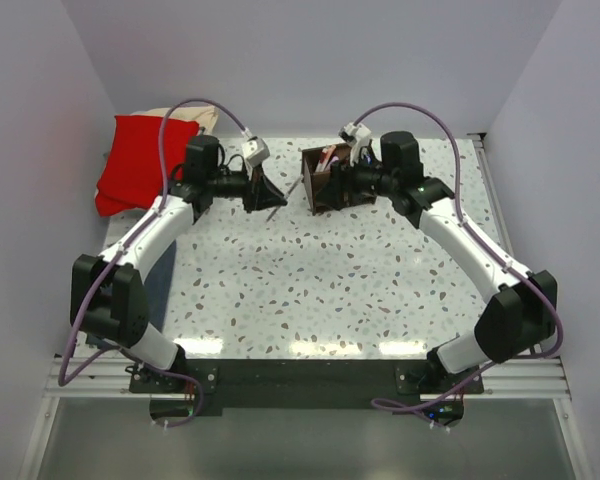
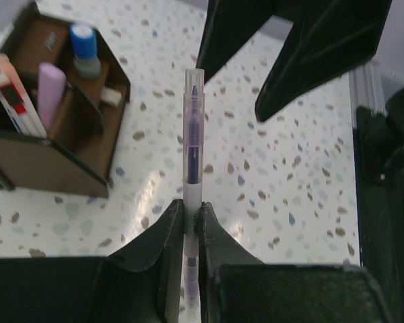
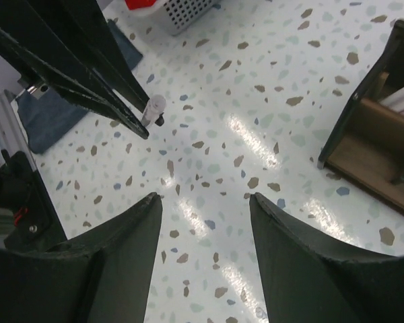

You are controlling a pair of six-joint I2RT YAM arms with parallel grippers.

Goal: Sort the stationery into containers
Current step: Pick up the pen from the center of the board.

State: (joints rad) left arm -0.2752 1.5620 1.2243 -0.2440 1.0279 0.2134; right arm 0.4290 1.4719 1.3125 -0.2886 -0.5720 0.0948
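We see a clear-barrelled pen with dark blue ink (image 2: 193, 141) pinched near its middle between the two black fingers of the left hand (image 2: 190, 215). The rest of its barrel sticks out past the fingertips, over the white speckled bench (image 1: 310, 290). Just to the right of that hand, in the far middle of the bench, stands the small dark brown wooden organiser box (image 2: 87, 171) with its dividers. A stubby blue-and-white cylinder (image 2: 84, 50) stands upright in one compartment and a pale pink stick (image 2: 50, 91) leans in the next. Thin white-and-red pens (image 2: 17, 104) lean at the box's edge, and a small white piece (image 2: 112, 97) lies beside the cylinder. The right hand (image 3: 205, 202) is over the front left part of the box, facing the left hand. Its fingers are spread wide with nothing between them, only bare bench below. Farther out, a red cloth (image 1: 145, 160) lies at the far left corner. In the right wrist view a folded blue-grey cloth (image 3: 47, 114) and a white perforated basket (image 3: 188, 13) show beyond the left hand.
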